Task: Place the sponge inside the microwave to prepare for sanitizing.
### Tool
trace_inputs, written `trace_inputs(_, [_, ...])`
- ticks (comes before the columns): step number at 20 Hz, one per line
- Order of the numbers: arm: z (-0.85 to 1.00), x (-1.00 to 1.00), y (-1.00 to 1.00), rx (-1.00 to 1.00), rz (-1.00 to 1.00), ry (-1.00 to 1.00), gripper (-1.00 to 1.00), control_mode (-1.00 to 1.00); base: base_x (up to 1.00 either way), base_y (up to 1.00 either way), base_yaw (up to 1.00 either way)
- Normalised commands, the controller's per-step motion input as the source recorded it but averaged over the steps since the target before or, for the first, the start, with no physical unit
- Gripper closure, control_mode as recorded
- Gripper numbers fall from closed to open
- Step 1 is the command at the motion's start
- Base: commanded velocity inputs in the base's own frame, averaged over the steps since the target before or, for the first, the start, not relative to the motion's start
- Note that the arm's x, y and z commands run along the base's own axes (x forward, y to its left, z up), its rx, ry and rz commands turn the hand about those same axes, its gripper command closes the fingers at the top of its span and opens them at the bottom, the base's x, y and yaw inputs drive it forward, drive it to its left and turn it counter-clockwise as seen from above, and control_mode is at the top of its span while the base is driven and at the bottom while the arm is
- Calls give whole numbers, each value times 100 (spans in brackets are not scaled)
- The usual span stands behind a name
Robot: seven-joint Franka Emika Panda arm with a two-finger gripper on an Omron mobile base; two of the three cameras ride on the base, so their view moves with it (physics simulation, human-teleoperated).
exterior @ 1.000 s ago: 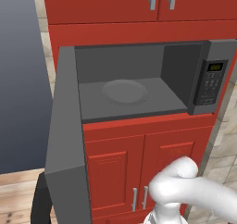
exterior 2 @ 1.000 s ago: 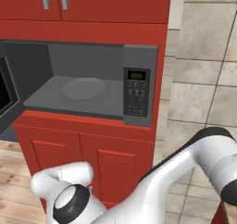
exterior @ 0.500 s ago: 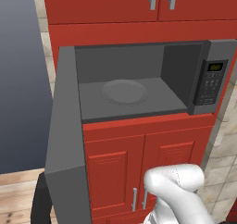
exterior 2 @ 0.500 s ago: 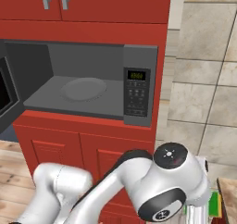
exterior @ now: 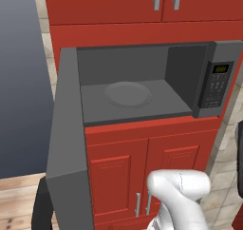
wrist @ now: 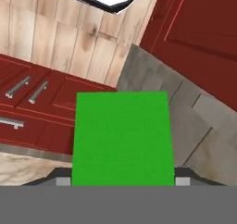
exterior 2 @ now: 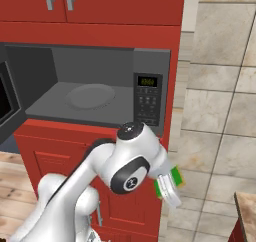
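The sponge (wrist: 122, 140), a bright green block, sits between my gripper's (wrist: 122, 180) two fingers, which are shut on its sides. In the right base view the gripper (exterior 2: 169, 188) hangs low, right of the arm's elbow and below the microwave's keypad (exterior 2: 147, 103), with the sponge (exterior 2: 175, 176) green between its white fingers (exterior 2: 170, 195). The microwave (exterior: 137, 105) stands open, its door (exterior: 66, 143) swung out to the left and its round grey turntable (exterior: 128, 93) bare. From the right side the turntable (exterior 2: 91, 95) shows up and left of the gripper.
Red upper cabinets (exterior: 142, 3) hang above the microwave and red lower cabinet doors (exterior: 142, 172) stand below it. A tiled wall (exterior 2: 220, 101) runs to the right. A counter corner (exterior 2: 246, 211) shows at the lower right. Wooden floor (wrist: 69, 38) lies under the hand.
The arm has swung and unfolded. In the right base view the hand with the sponge has risen from the bottom right corner to just below the keypad.
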Motion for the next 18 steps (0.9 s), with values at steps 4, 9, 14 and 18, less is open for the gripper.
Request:
trace_inputs(4, [24, 84, 79, 7, 54, 33, 100, -100, 0, 0, 0])
trace_inputs(9, [0, 17, 58, 1, 63, 19, 100, -100, 0, 0, 0])
trace_inputs(14, [1, 0, 30, 11, 57, 5, 100, -100, 0, 0, 0])
trace_inputs(18, [0, -20, 41, 7, 41, -5, 100, -100, 0, 0, 0])
